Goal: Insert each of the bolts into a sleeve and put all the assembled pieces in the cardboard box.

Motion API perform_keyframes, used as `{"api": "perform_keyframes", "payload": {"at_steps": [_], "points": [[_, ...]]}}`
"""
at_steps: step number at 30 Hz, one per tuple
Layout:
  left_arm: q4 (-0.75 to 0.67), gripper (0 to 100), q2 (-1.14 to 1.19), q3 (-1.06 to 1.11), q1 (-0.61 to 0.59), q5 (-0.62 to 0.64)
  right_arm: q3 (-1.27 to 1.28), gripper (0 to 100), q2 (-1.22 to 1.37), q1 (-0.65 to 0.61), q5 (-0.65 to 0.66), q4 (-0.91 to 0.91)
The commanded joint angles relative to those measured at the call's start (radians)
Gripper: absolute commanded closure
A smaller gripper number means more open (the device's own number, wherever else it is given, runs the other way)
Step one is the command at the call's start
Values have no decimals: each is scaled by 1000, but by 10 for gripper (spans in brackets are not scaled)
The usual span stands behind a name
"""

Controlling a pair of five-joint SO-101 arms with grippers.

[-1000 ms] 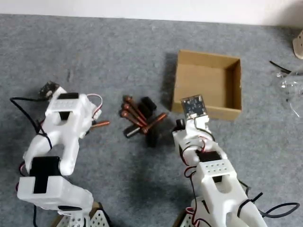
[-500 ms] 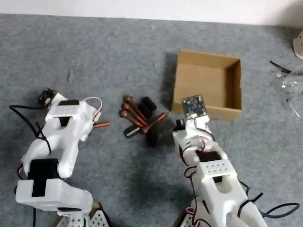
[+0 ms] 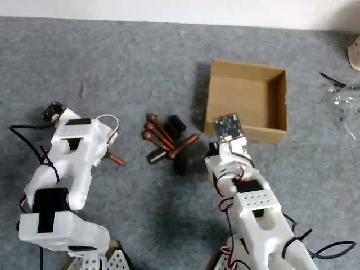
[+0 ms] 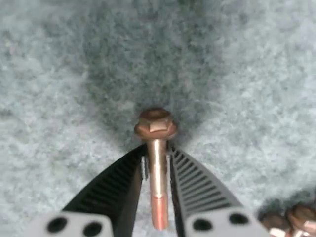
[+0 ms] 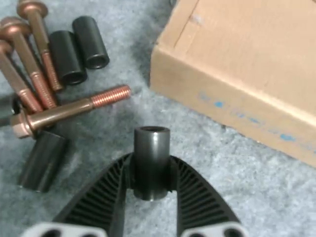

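Copper bolt (image 4: 156,165) newly tilted, left gripper (image 4: 156,150) pinching its smooth shank

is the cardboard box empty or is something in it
Empty: the high view looks down into the cardboard box and shows only its bare brown floor and inner walls, with nothing lying inside.

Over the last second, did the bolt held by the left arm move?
Yes. The bolt in the left gripper tilted in the high view, its free end swinging farther from the cardboard box.
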Motion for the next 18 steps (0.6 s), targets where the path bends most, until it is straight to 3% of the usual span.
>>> {"api": "perform_keyframes", "payload": {"at_steps": [1,9,18], "points": [[-5,996,-93,-36,10,-106,-2,995,-28,8,17,-36],[-9,996,-410,45,163,-180,47,995,-73,7,23,-36],[-11,996,-739,255,282,-180,208,995,-386,-38,25,-33]]}}
